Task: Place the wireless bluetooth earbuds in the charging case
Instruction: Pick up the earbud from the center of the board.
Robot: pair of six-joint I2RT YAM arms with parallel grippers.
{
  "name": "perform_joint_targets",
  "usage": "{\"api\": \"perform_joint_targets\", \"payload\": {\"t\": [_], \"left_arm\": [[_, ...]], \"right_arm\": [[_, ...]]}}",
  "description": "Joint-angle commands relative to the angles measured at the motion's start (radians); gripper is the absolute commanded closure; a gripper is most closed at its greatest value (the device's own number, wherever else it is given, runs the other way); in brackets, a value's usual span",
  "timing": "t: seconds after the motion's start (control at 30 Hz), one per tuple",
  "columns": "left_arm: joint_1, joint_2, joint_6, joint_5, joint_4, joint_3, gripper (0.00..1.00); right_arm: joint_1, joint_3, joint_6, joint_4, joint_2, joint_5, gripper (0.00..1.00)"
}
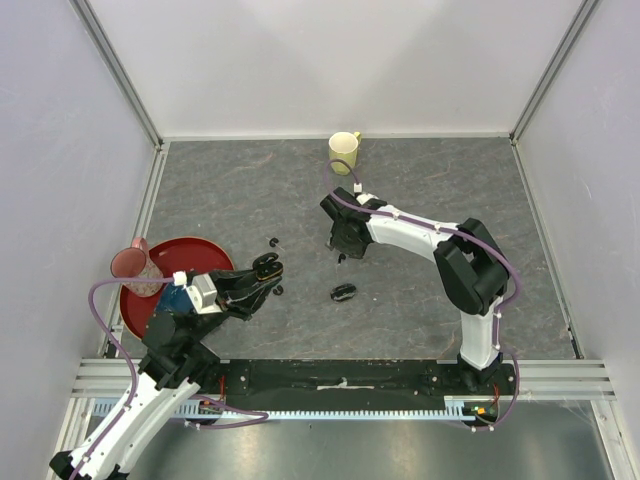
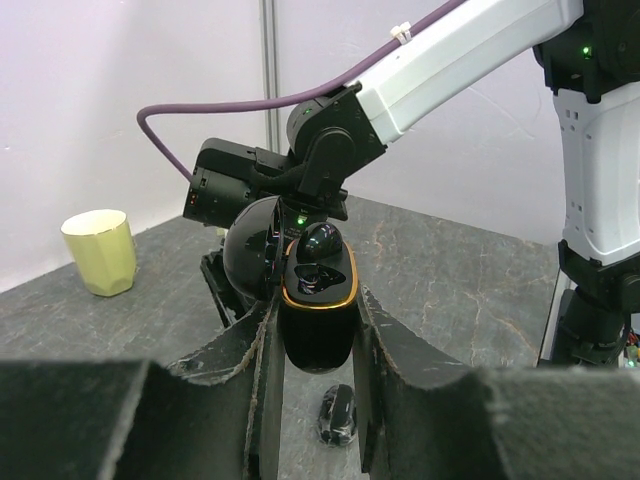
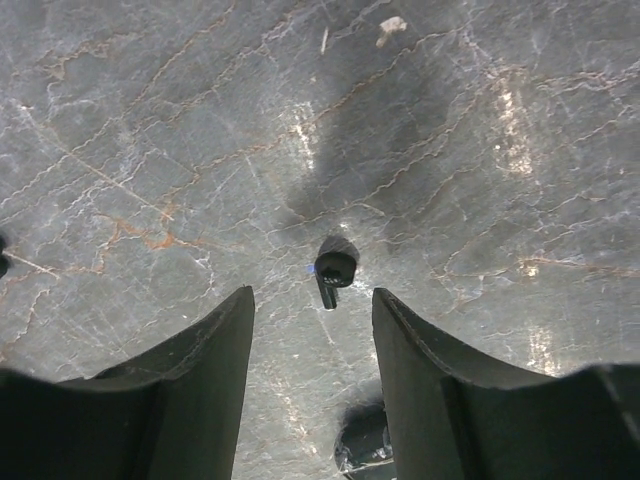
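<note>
Soft, even light comes from overhead, bright enough throughout. The grey table [image 3: 510,130] gives a pale sheen at 2 o'clock in the right wrist view. The glossy charging case [image 2: 317,335] catches small highlights; fingers [image 2: 120,420] at 7 o'clock blur.

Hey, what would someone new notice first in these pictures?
An open black charging case with an orange rim, clamped between the left fingers, sits in the middle of the left wrist view. The right fingers are parted above a tiny black earbud lying on the grey table.

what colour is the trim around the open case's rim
Orange, ringing the black charging case; it shows best in the left wrist view.
</note>
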Motion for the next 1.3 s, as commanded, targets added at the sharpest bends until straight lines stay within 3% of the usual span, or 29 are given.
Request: {"api": "perform_joint_targets", "payload": {"t": [0.0,0.27,0.37,1.27], "left_arm": [[-0.003,-0.015,0.037,-0.019,0.021,0.003,0.98],[-0.003,-0.027,0.04,-0.025,0.004,0.0,0.98],[-0.003,-0.031,0.043,-0.029,0.003,0.0,0.98],[-0.003,-0.018,0.036,-0.026,0.006,-0.004,0.98]], "right_arm": [[0.008,0.059,0.017,-0.034,0.029,0.049,0.43],[0.016,0.091,-0.014,-0.063,0.075,0.07,0.44],[0.016,0.097,-0.017,-0.063,0.083,0.078,0.52],[0.024,0.115,-0.044,-0.077,0.126,0.083,0.56]]}}
